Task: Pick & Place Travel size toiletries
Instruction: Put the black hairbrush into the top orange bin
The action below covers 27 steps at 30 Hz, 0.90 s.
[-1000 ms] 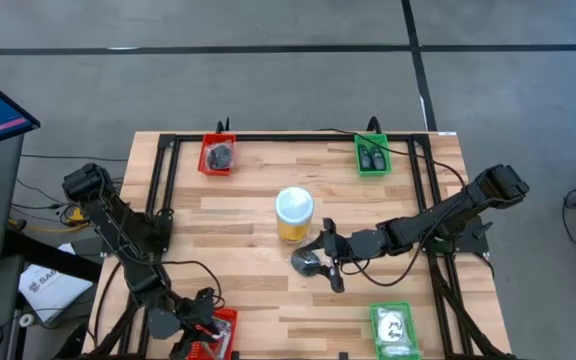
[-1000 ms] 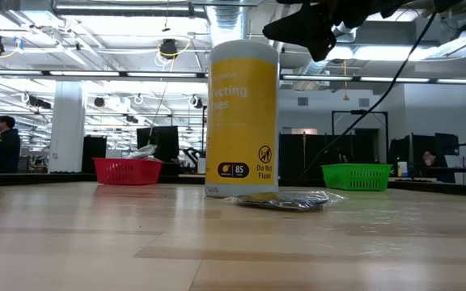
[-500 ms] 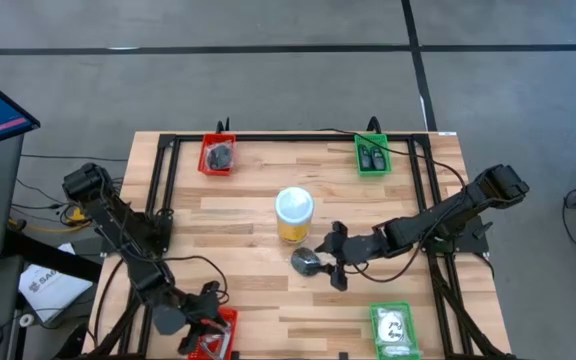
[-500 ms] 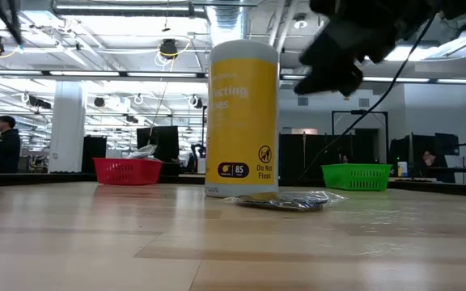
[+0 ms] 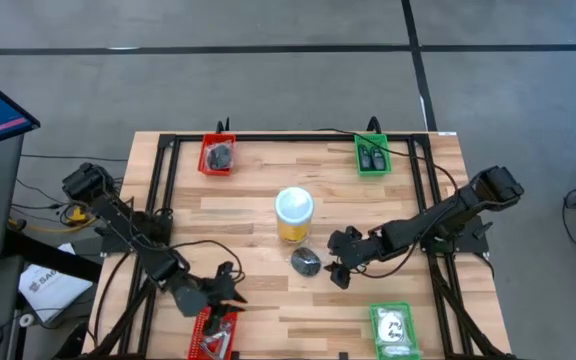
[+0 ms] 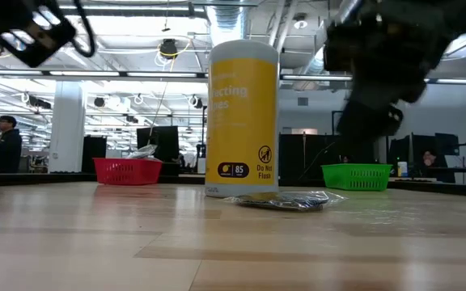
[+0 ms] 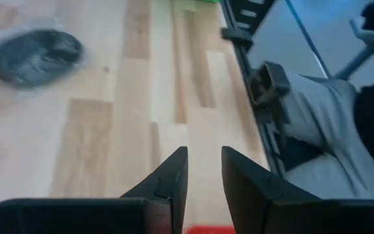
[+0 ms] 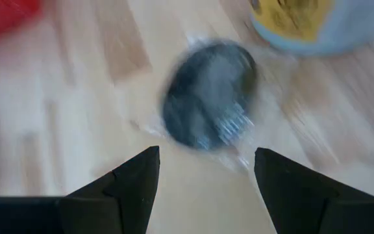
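Observation:
A black roundish piece in a clear packet (image 5: 306, 261) lies flat on the wood just near of the yellow jar (image 5: 294, 215). It also shows in the low view (image 6: 285, 200) and the right wrist view (image 8: 208, 94). My right gripper (image 5: 332, 260) hovers just right of it, wide open, fingers pointing at the packet (image 8: 206, 153). My left gripper (image 5: 230, 284) hangs above the table left of the packet, narrowly open and holding nothing (image 7: 204, 153); the packet (image 7: 34, 57) lies ahead of it.
Four trays stand at the table's corners: a far red tray (image 5: 217, 155) with black pieces, a far green tray (image 5: 372, 155) with dark bottles, a near red tray (image 5: 213, 335), and a near green tray (image 5: 393, 328) with white packets. Bare wood lies between them.
My left gripper has risen from over the near red tray and swung toward the table's middle and right. My right gripper has drawn back from above the packet toward the right and come lower. The packet has stayed flat on the table.

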Each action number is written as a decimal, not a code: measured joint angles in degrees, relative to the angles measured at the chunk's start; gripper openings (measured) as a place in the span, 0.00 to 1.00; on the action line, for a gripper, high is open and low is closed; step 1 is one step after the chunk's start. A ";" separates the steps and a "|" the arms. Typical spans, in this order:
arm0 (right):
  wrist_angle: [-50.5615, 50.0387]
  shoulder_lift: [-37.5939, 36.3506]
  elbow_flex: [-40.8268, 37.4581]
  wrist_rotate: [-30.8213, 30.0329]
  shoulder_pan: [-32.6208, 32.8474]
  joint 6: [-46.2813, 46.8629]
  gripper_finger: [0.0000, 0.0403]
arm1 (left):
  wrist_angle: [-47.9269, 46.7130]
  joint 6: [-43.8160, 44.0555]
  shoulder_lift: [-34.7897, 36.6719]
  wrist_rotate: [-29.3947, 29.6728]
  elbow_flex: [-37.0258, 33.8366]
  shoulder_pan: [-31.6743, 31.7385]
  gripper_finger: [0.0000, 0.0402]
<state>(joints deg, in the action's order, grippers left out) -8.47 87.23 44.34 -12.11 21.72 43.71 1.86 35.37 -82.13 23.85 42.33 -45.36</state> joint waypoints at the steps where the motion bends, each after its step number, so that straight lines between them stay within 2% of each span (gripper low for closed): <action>1: -0.76 0.30 -0.37 0.14 -0.11 0.36 0.59 | 0.31 -0.65 0.00 0.15 0.00 0.81 0.21; 12: 1.80 10.36 0.32 3.50 -3.29 1.95 0.59 | 2.21 -4.06 0.00 0.17 0.02 8.79 0.21; 23: 3.15 11.21 0.41 4.30 -4.05 1.61 0.59 | 4.71 -5.18 0.00 0.13 -1.25 10.75 0.21; 27: 3.11 11.46 0.39 3.82 -3.74 1.63 0.55 | 6.84 -5.15 0.00 0.12 -2.88 10.75 0.21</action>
<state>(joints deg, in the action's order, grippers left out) -5.35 98.69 44.73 -8.30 17.98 45.34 8.70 30.22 -82.13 23.97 39.44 -34.61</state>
